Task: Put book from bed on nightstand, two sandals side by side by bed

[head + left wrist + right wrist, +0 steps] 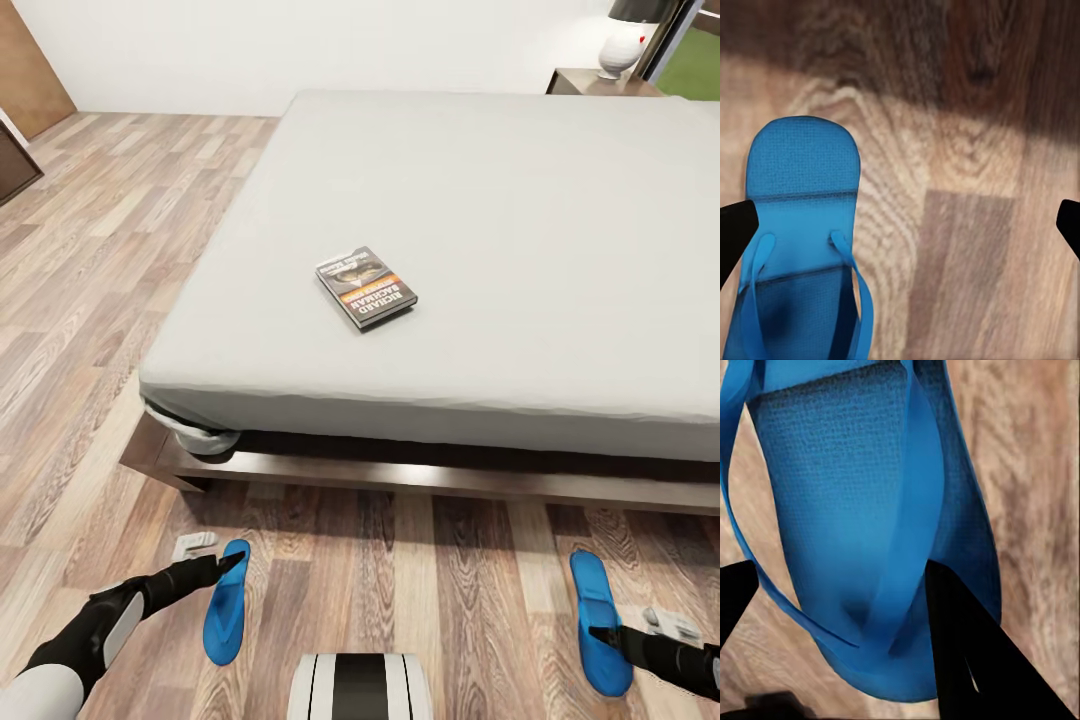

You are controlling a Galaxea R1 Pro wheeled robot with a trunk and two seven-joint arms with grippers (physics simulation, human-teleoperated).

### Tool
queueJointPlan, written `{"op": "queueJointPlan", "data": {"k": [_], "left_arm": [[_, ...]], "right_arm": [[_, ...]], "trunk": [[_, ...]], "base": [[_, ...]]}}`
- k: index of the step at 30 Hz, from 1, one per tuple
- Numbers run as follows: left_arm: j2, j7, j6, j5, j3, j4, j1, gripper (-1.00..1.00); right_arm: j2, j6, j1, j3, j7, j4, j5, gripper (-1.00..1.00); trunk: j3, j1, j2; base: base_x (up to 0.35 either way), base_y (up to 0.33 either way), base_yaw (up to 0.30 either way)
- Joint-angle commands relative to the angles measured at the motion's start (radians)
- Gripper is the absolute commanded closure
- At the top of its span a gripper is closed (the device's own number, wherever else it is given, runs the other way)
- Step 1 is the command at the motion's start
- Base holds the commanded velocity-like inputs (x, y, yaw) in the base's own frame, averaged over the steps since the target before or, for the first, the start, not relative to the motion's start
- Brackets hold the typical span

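A thin paperback book lies flat on the smooth, pale grey mattress of the bed, nearer the foot edge and the robot's left side, turned at a slant; its dark cover carries a greyish picture, an orange band and white block lettering. The mattress sits on a dark brown wooden frame whose low ledge juts out over the wood-plank floor, its boards grained in brown and tan. At the far corner a dark wooden nightstand bears a white rounded lamp.

Two bright blue flip-flops rest on the floor before the bed's foot, well apart from each other. The left sandal lies with its length running toward the bed; its flat sole has a fine woven texture and a rounded end, with blue thong straps arching over it. The left gripper hovers above it with its dark fingers spread wide, one fingertip over the sandal's edge, the other over bare planks.

The right sandal lies similarly lengthwise. The right gripper stands at its near part, one black finger over the sole just outside the strap and the other outside the sole's rim, the jaws narrowed about the strap; whether they actually grip it I cannot tell.
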Motion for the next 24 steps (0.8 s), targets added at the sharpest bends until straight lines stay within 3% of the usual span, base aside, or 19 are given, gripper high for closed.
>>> {"op": "queueJointPlan", "data": {"k": [1,4,7,9,16,24], "left_arm": [[0.000,-0.004,0.010,0.008,0.003,0.000,0.000,-1.00],[-0.001,-0.004,0.009,0.008,0.003,0.000,0.000,-1.00],[-0.001,-0.003,0.009,0.008,0.003,0.000,0.000,-1.00],[-0.001,-0.003,0.010,0.008,0.003,0.000,0.000,-1.00],[-0.001,-0.003,0.010,0.009,0.005,0.001,0.000,-1.00],[0.000,-0.003,0.009,0.009,0.030,0.001,0.000,-1.00]], "right_arm": [[0.001,-0.013,0.000,-0.002,0.000,0.002,0.004,1.00],[0.002,-0.124,0.000,-0.003,-0.001,0.011,0.030,1.00],[0.003,-0.251,0.000,-0.003,-0.001,0.028,0.035,1.00],[0.004,-0.297,0.000,-0.002,-0.001,0.042,0.036,1.00],[0.004,-0.309,0.000,-0.003,0.003,0.051,0.032,1.00],[0.004,-0.306,0.000,-0.002,0.006,0.051,0.030,1.00]], "trunk": [[-0.001,0.000,0.000],[-0.001,0.000,0.000],[-0.001,0.000,0.000],[-0.001,0.000,0.000],[-0.001,0.000,0.000],[-0.001,0.000,0.000]], "base": [[0.000,0.000,0.000],[0.000,0.000,0.000],[0.000,0.000,0.000],[0.000,0.000,0.000],[0.000,0.029,0.000],[0.000,0.257,0.000]]}}
